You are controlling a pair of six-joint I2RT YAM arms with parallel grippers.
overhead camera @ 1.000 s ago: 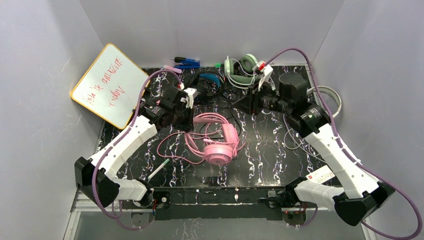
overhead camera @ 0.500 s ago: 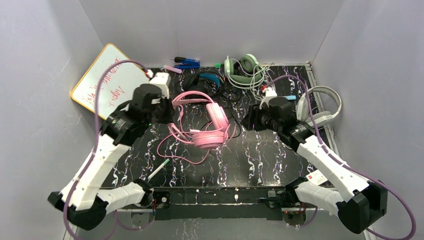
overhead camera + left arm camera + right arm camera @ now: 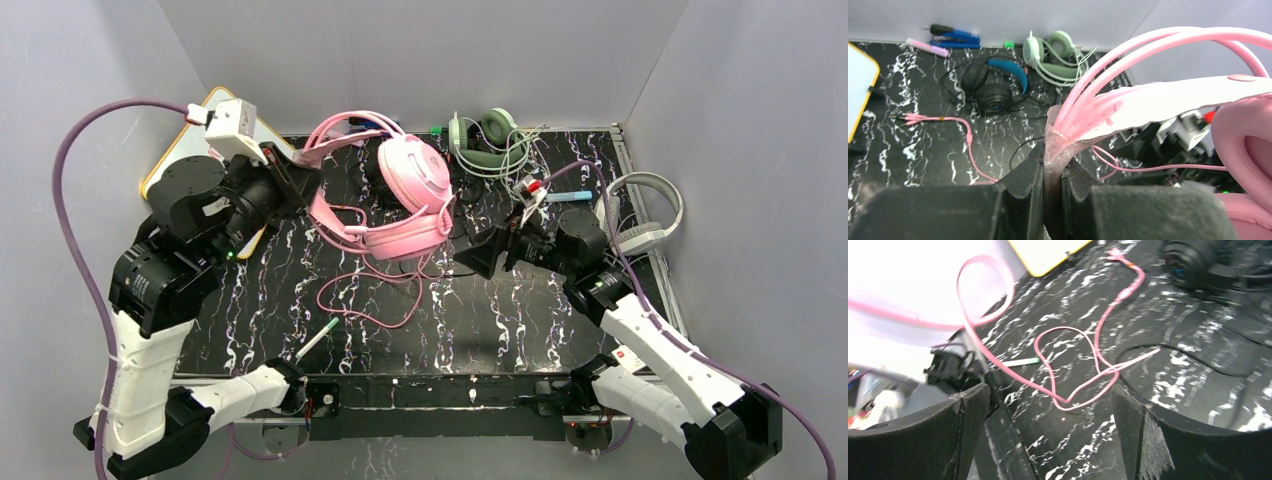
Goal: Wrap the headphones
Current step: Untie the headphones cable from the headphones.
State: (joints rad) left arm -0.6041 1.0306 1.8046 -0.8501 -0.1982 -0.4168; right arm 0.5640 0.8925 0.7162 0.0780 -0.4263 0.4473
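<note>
My left gripper (image 3: 303, 185) is shut on the headband of the pink headphones (image 3: 410, 178) and holds them up above the back of the table. In the left wrist view the band (image 3: 1108, 107) is pinched between the jaws of the left gripper (image 3: 1053, 167). The pink cord (image 3: 372, 300) hangs down and loops on the table. To the right of the cups, my right gripper (image 3: 475, 252) stands wide open, pointing left. In its wrist view the right gripper (image 3: 1048, 405) has the cord (image 3: 1073, 370) on the table beyond it. Black-and-blue headphones (image 3: 998, 87) lie behind.
Green headphones (image 3: 485, 140) lie at the back, and a white-grey pair (image 3: 645, 210) sits at the right edge. A whiteboard (image 3: 165, 170) leans at the back left behind my left arm. A green pen (image 3: 318, 338) lies near the front. Markers (image 3: 955, 36) rest by the back wall.
My left arm has lifted the pink headphones off the table, up and toward the back. The right gripper has opened wide and moved nearer and lower.
</note>
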